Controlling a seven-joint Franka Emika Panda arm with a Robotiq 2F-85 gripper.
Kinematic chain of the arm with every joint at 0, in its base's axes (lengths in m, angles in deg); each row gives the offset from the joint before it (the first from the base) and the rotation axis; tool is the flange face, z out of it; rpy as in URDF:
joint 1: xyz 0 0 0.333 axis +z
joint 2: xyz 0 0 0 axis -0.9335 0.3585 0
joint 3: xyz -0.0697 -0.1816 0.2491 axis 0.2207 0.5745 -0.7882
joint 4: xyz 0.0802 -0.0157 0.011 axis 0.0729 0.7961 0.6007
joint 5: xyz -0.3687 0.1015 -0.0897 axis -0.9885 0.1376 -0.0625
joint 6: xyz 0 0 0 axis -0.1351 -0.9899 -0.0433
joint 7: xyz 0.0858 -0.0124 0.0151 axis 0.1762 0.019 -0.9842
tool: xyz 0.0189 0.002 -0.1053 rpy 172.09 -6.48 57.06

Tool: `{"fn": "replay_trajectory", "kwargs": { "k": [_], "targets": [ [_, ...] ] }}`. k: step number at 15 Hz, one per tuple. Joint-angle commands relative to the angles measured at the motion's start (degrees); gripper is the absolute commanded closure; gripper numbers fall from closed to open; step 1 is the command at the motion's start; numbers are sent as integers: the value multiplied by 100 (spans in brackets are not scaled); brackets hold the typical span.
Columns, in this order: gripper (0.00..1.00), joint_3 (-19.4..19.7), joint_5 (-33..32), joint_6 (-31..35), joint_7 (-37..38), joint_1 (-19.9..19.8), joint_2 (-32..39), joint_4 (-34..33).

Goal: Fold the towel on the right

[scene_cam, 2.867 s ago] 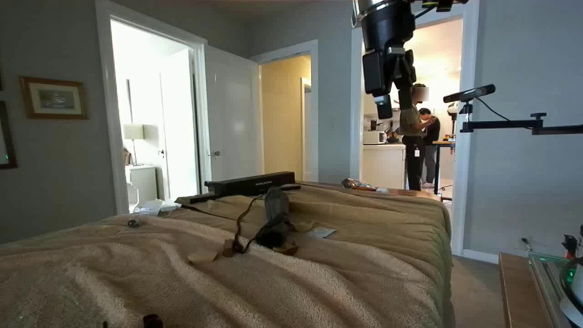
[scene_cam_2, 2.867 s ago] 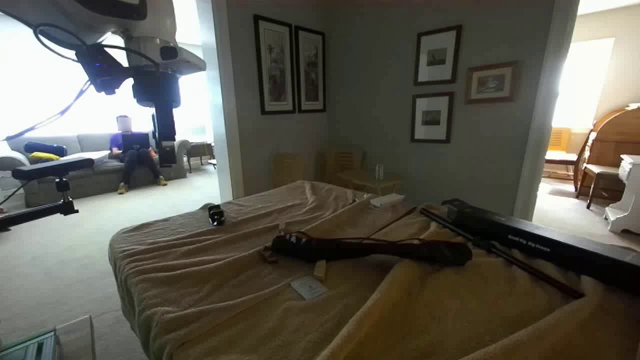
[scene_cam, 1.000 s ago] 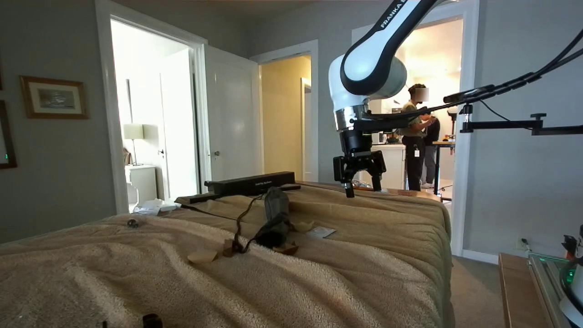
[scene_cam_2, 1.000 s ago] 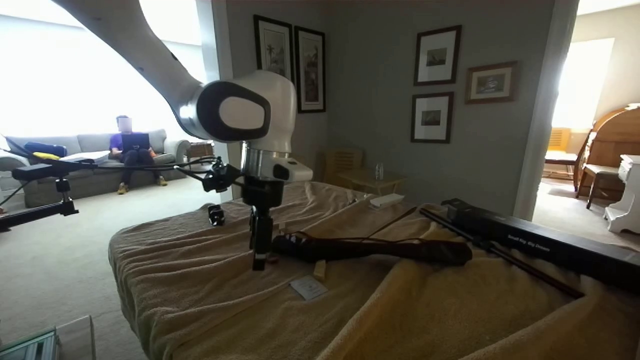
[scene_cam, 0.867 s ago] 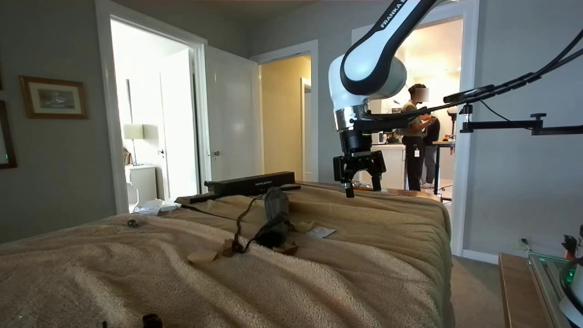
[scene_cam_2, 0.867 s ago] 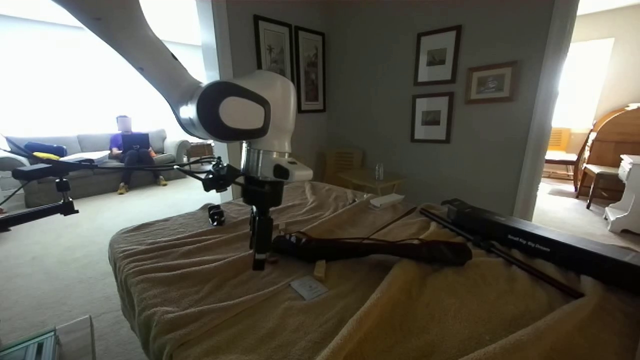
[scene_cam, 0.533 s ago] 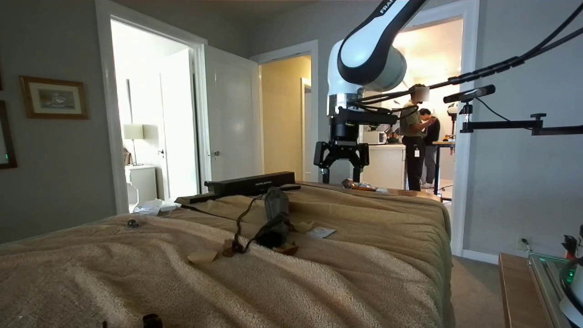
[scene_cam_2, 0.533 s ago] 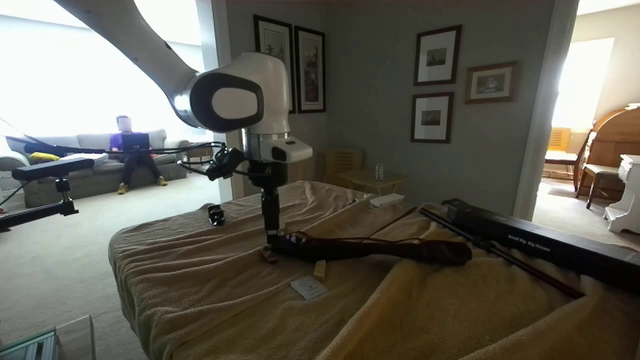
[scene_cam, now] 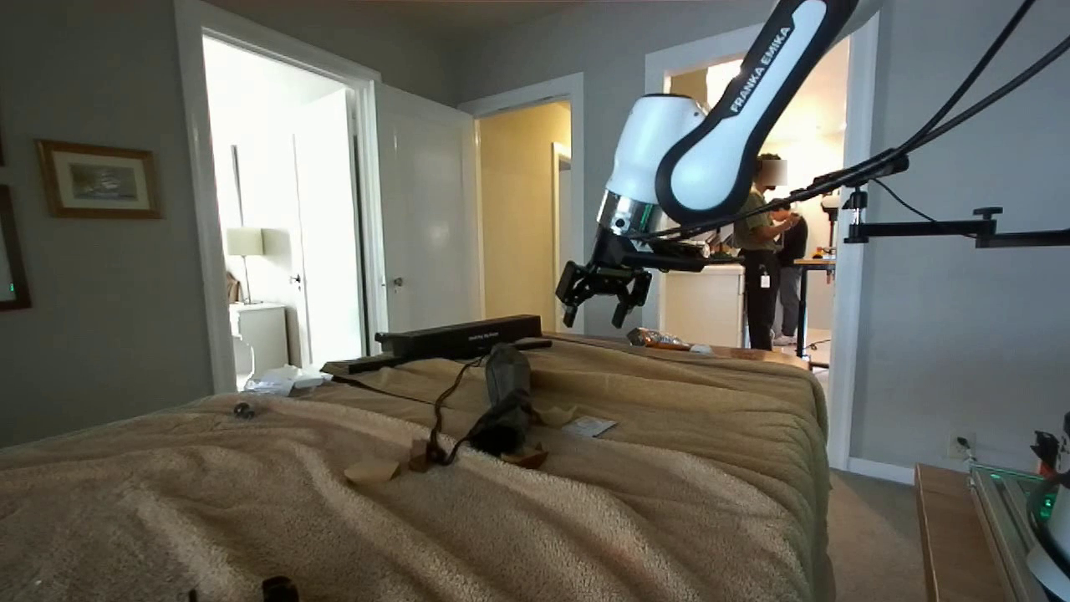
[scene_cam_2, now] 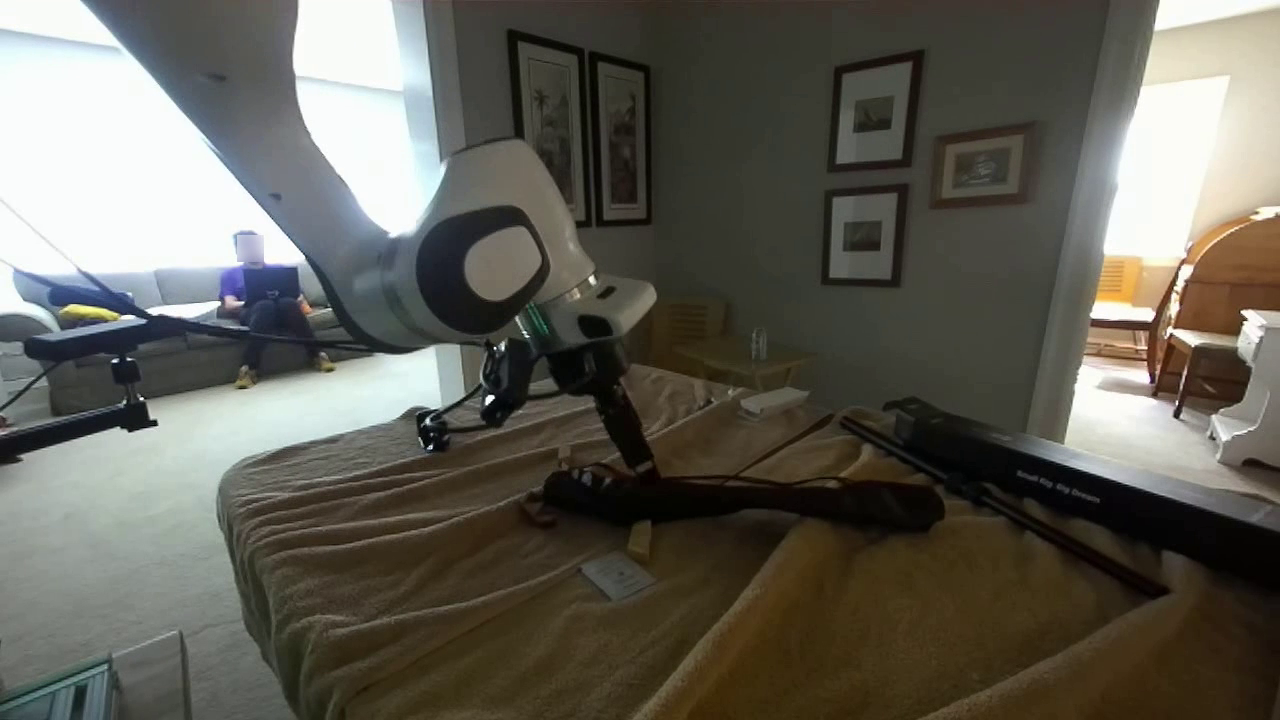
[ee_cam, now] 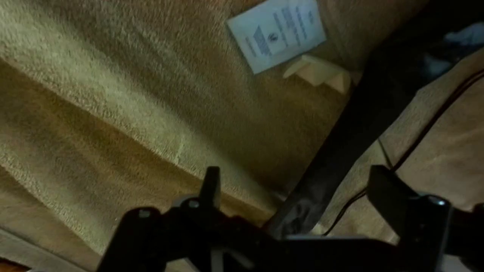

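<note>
The towel, a large plain beige-tan cloth, lies spread in wrinkled folds over the wide surface in both exterior views [scene_cam: 276, 518] [scene_cam_2: 420, 560]. It also fills most of the wrist view [ee_cam: 177, 87], with long ridges running diagonally. My gripper [scene_cam: 595, 318] is open, with its fingers well apart and nothing between them. In an exterior view the gripper [scene_cam_2: 645, 470] is tilted and its tips overlap a dark bag. In the wrist view the fingers [ee_cam: 295, 170] stand on either side of that bag, apparently above it. I cannot tell the exact height over the cloth.
The long dark bag [scene_cam_2: 740, 500] with thin cords lies across the cloth. A white printed packet [scene_cam_2: 617, 576] and small cardboard pieces [ee_cam: 319, 73] lie beside it. A long black box [scene_cam_2: 1080, 480] and a dark rod lie at one edge. A small black object [scene_cam_2: 432, 430] sits near another edge.
The arm came down from high above, then my gripper shifted across the cloth toward the bag and tilted. It stays open. The cloth and the items on it have not visibly moved.
</note>
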Motion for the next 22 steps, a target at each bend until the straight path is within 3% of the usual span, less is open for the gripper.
{"fn": "replay_trajectory", "kwargs": {
  "k": [1, 3, 4, 22],
  "targets": [
    [0, 455, -1558, 574, 993, -478, 119, -271],
    [0, 721, -2435, 448, 1660, -629, 38, -539],
    [0, 586, -1717, 466, 988, -535, 68, -273],
    [0, 598, -1826, 466, 1037, -542, 80, -279]
  ]
}}
